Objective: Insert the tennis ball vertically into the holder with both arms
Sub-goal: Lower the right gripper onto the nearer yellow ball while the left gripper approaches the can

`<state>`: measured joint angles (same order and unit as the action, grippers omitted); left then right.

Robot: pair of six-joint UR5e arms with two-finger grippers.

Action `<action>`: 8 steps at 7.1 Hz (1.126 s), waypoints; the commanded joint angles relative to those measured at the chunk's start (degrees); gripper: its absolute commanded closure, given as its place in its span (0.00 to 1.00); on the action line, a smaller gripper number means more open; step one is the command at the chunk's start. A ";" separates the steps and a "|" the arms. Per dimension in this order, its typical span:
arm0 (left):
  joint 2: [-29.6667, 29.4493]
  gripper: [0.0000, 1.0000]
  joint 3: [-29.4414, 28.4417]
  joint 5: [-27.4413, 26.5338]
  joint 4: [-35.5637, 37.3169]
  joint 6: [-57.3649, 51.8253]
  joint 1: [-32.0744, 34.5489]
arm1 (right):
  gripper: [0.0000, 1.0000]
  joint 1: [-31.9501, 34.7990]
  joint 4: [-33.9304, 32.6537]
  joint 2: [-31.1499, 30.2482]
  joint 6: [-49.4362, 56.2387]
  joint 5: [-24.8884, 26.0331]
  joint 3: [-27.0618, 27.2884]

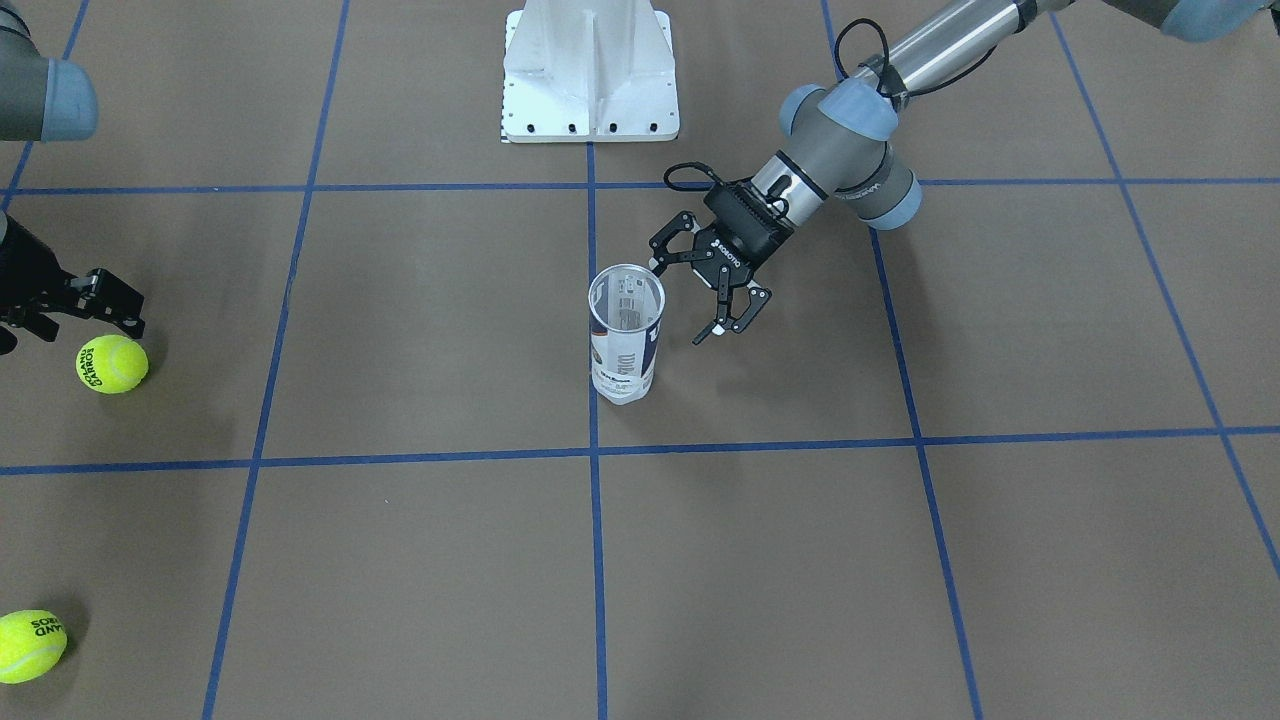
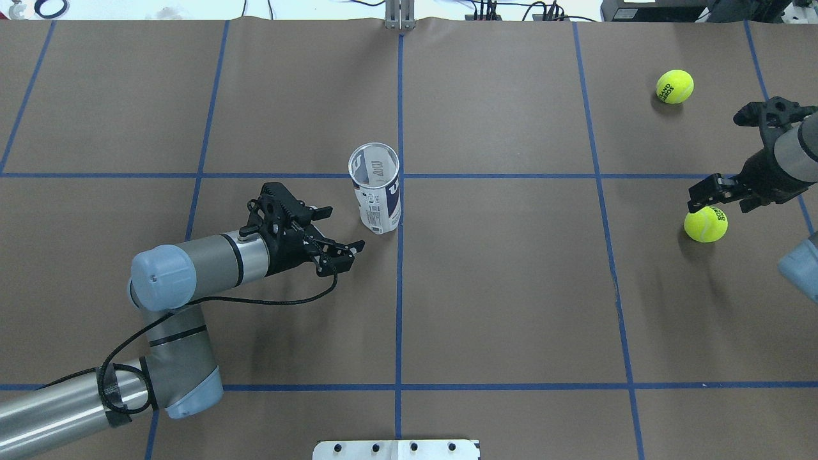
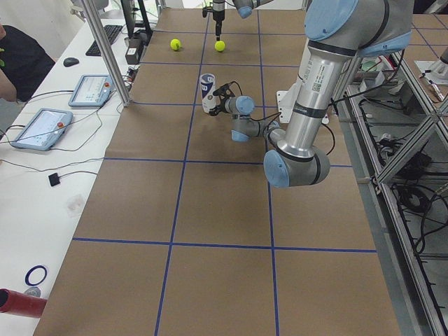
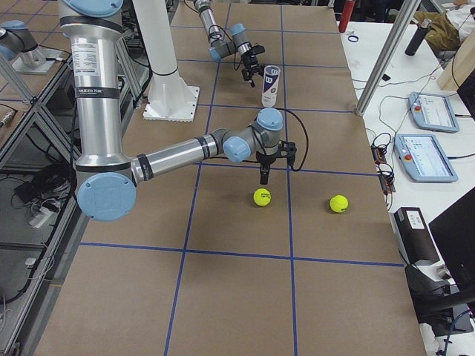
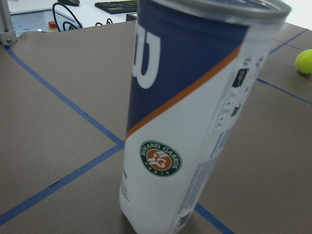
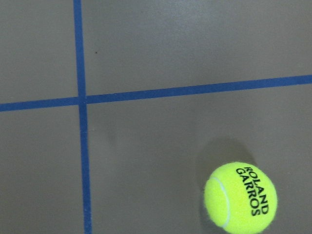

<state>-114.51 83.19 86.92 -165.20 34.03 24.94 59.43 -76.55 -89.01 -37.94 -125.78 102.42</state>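
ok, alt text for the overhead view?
Clear holder stands upright and empty at centre, the left pincer open beside it, not touching. At far right, the right pincer hangs open by one tennis ball; a second ball lies beyond.

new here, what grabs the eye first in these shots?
The clear holder stands upright mid-table at a crossing of blue tape lines, the left gripper open close beside it, not touching. Far on the robot's right, the right gripper hangs open over one tennis ball; a second ball lies farther out.
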 commanded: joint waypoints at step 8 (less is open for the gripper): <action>0.43 0.01 -0.75 -0.09 -0.13 -0.63 0.02 | 0.00 -2.48 0.35 4.29 5.86 2.12 -10.57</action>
<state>-114.26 82.50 86.86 -165.32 33.40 24.96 57.81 -76.20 -84.92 -31.72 -123.52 92.81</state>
